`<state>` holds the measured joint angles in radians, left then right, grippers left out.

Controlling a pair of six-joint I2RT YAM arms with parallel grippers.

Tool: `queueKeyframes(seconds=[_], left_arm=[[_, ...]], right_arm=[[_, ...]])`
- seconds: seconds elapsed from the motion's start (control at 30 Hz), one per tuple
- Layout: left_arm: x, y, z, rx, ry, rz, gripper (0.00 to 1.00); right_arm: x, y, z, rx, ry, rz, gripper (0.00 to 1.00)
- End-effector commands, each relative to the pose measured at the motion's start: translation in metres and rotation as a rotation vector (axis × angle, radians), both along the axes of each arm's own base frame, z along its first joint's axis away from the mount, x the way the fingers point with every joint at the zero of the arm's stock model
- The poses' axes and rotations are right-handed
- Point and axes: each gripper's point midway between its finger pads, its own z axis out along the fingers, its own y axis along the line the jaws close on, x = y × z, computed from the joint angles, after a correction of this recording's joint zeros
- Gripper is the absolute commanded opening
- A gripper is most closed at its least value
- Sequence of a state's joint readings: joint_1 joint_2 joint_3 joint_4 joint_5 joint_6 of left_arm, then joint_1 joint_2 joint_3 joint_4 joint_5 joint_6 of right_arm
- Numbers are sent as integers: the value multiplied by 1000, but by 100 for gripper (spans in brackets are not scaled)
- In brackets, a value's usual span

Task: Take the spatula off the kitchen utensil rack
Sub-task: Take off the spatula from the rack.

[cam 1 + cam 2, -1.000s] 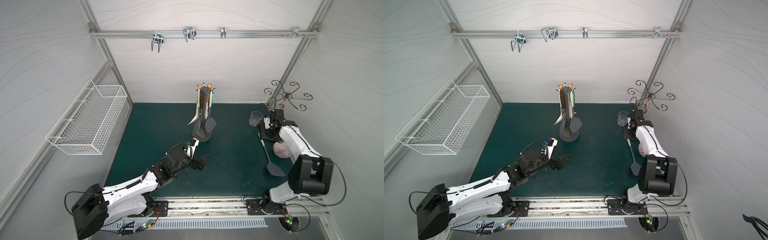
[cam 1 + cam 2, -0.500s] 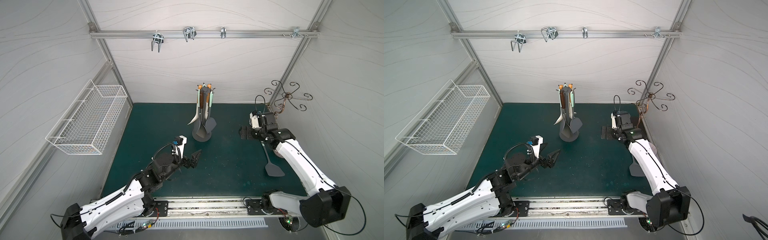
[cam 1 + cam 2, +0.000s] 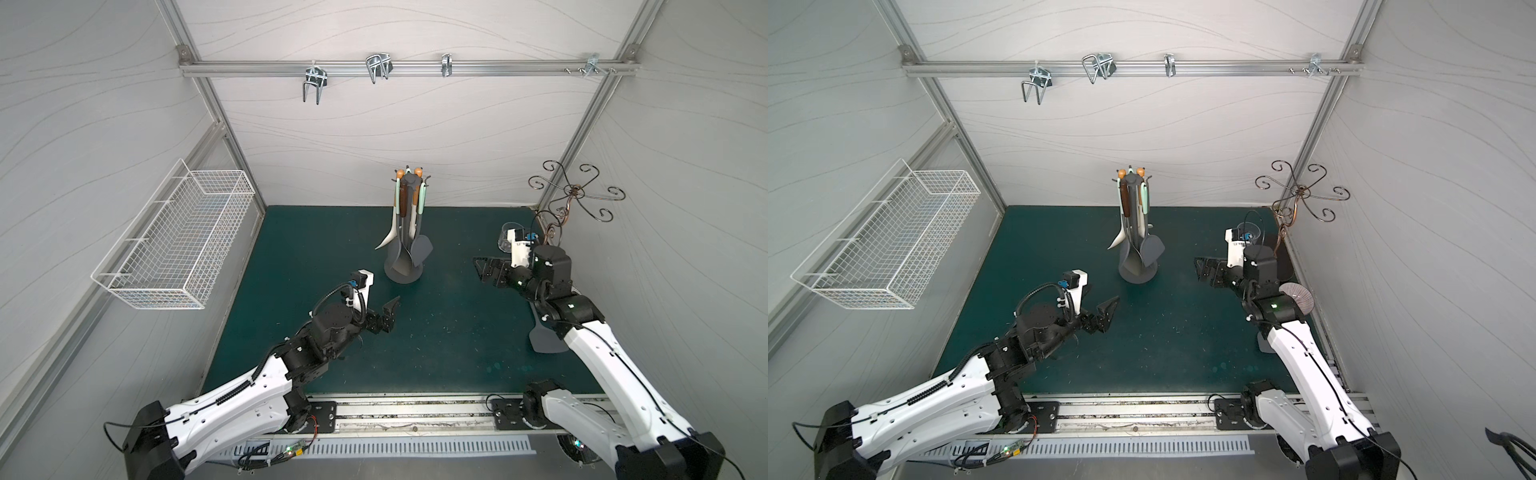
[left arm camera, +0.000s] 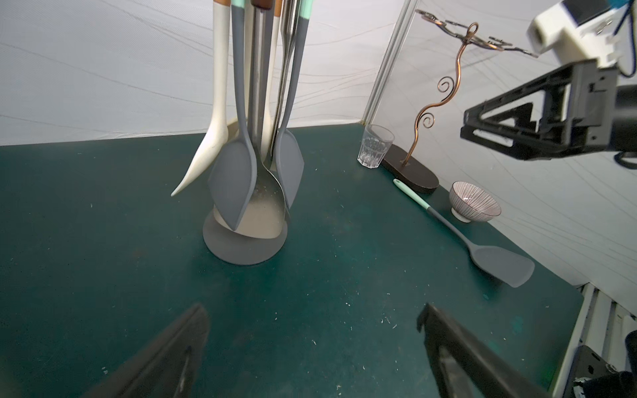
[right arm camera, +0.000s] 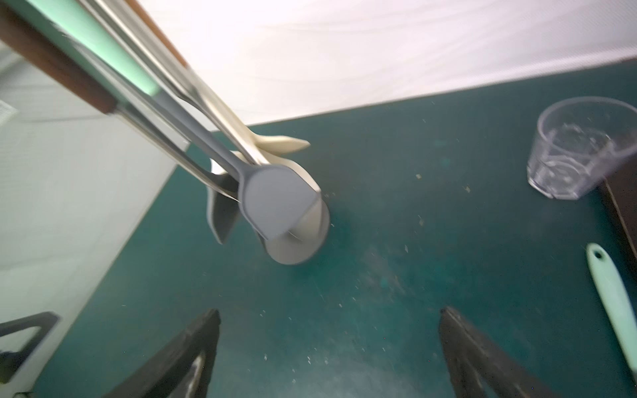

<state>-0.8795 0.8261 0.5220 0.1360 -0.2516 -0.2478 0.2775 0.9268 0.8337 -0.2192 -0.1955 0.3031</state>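
The dark grey kitchen utensil rack (image 3: 405, 272) stands on the green mat at mid back, also in the left wrist view (image 4: 241, 248). Several utensils hang from its crown (image 3: 1131, 179), among them two grey spatulas with mint handles (image 4: 232, 186) (image 5: 275, 200). Another grey spatula (image 4: 501, 265) (image 3: 544, 338) lies flat on the mat at the right, partly under my right arm. My left gripper (image 3: 390, 316) (image 4: 313, 310) hovers open and empty in front of the rack. Right of the rack, my right gripper (image 3: 482, 270) (image 5: 331, 313) is open and empty, pointing at it.
A copper scrolled wire stand (image 3: 573, 191), a clear glass (image 3: 505, 243) and a striped bowl (image 3: 1298, 297) occupy the back right corner. A white wire basket (image 3: 178, 237) hangs on the left wall. Metal hooks (image 3: 316, 83) hang from the rail above.
My right gripper has swung from beside the copper stand out toward the rack. The left arm has drawn back a little. The spatula on the mat has not moved.
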Motion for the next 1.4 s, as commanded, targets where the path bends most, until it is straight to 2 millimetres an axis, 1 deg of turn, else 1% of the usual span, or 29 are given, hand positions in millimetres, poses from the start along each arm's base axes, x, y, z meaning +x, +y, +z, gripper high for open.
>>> queueKeyframes(seconds=[0.0,0.07,0.17,0.27,0.33,0.43,0.5,0.63,0.73,0.77,0.83,0.93,1.07,1.1,1.13,1.17,1.2,1.27,1.3,1.37], left_arm=[[6,-11,55,-78,-57,-9,100],[8,-18,65,-75,-75,-31,100],[11,-27,78,-46,-120,-65,100],[18,-29,86,-12,-175,-49,100],[26,-27,92,1,-194,-30,100],[43,-19,96,-20,-173,-27,100],[56,-9,98,-52,-152,-16,100],[78,7,97,-108,-125,-1,100],[95,19,92,-140,-90,10,100],[100,23,90,-146,-85,17,100],[105,28,90,-154,-91,20,100],[113,33,92,-162,-108,19,100],[124,35,98,-182,-145,11,100],[126,34,99,-181,-152,6,100],[128,32,102,-180,-163,-3,100],[129,29,102,-175,-165,-16,99],[130,28,101,-171,-164,-21,99],[131,27,96,-157,-160,-29,99],[131,26,102,-163,-192,-35,99],[133,24,100,-158,-200,-42,99]], right_arm=[[2,18,31,89,-113,82,99],[5,21,34,104,-115,94,99],[6,27,44,152,-129,118,99],[4,33,53,185,-181,159,99],[0,41,57,186,-220,221,99],[-6,54,63,189,-267,330,99],[-4,62,64,203,-295,372,94],[7,74,58,174,-320,390,84],[15,90,52,117,-345,414,77],[18,96,50,99,-351,421,73],[24,106,45,77,-359,438,70],[34,118,40,59,-375,460,67],[49,126,39,45,-435,453,66],[53,127,39,43,-449,451,65],[57,129,40,43,-463,449,62],[61,130,41,41,-472,447,58],[65,132,41,40,-478,446,56],[70,136,44,44,-503,451,55],[74,136,45,46,-511,446,55],[82,138,47,46,-532,432,53]])
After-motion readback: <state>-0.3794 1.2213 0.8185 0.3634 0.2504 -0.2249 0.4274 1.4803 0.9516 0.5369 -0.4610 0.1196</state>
